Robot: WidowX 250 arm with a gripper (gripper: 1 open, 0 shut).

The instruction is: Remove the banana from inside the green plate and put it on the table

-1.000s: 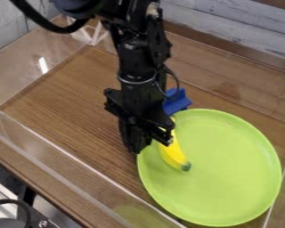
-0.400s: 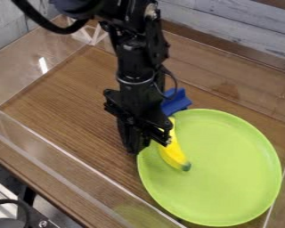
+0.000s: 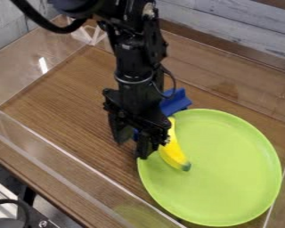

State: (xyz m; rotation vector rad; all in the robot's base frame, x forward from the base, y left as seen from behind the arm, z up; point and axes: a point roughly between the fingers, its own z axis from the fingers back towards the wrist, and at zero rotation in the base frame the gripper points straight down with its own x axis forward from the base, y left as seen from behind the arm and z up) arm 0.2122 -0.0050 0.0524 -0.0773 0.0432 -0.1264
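Note:
The banana [image 3: 175, 155] lies on the left part of the green plate [image 3: 228, 169], one dark tip pointing to the plate's middle. My gripper [image 3: 134, 145] hangs straight down over the plate's left rim, just left of the banana's upper end. Its fingers stand apart and hold nothing. The black arm hides the banana's far end and part of the rim. Left of the plate, the brown wood-grain table [image 3: 61, 98] shows bare.
A blue wedge-shaped block [image 3: 174, 101] sits on the table behind the arm, touching or nearly touching the plate's far-left rim. Clear acrylic walls [image 3: 38, 165] run along the table's front and left edges, and another stands at the right.
The fingers have spread apart from a narrow stance left of the banana's upper end. The banana lies in the same spot on the plate, and the arm has barely moved.

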